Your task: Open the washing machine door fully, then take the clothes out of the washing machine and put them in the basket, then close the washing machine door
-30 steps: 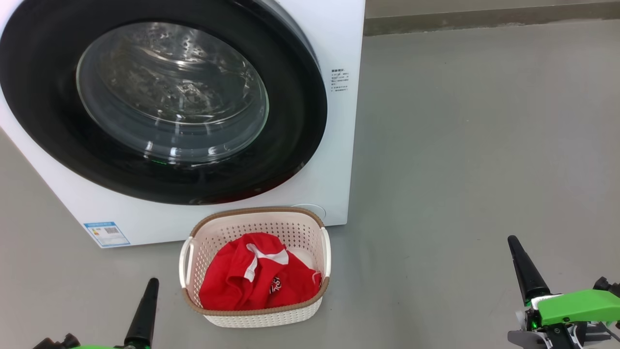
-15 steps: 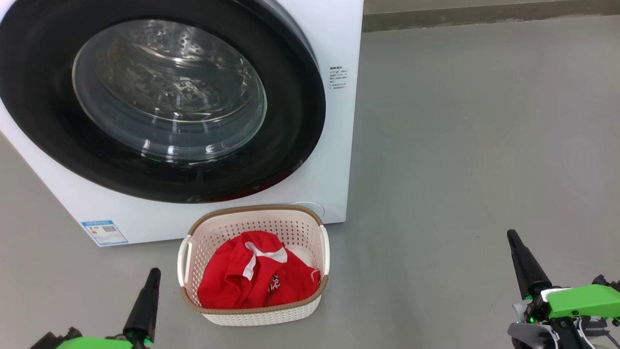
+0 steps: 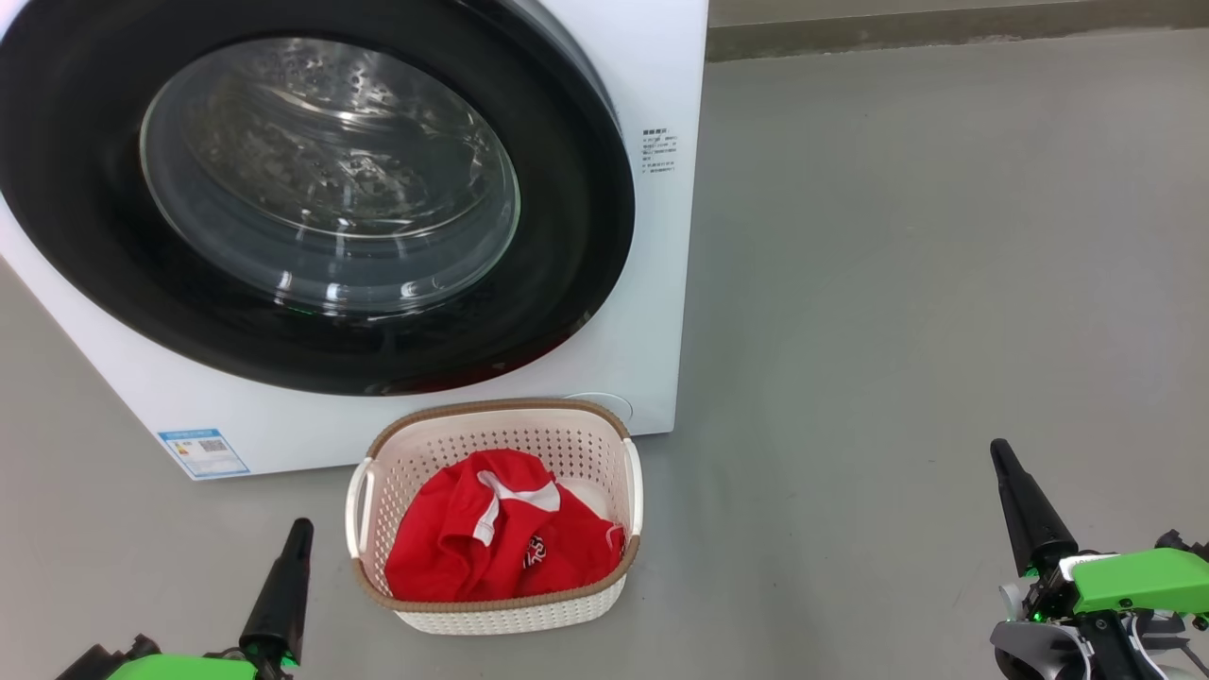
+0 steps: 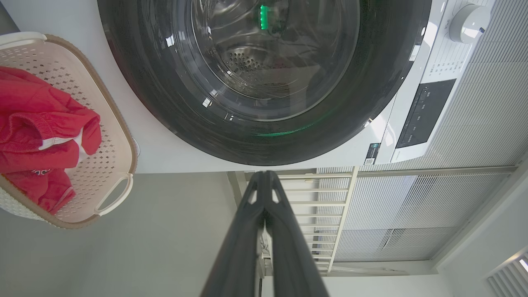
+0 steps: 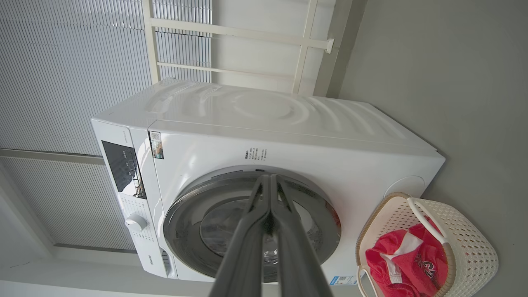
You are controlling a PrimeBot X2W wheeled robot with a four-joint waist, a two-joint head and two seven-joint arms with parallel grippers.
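Since one second ago, both grippers have come a little higher in the head view, while the basket and its content lie as before. The left gripper stands at the lower left, just beside the basket but not touching it. The right gripper is at the lower right over the bare grey floor, well apart from the basket. In each wrist view the two dark fingers are pressed together with nothing between them.

The basket stands on the floor directly in front of the washing machine, below the lower right part of the washing machine door. Inside the basket lie the clothes, a crumpled red heap with a white trim strip on top and a small white print to the right. They cover most of the basket bottom; the perforated wall on the machine's side stays visible above them.

The door is closed against the white front. Through its glass window the perforated steel drum shows.
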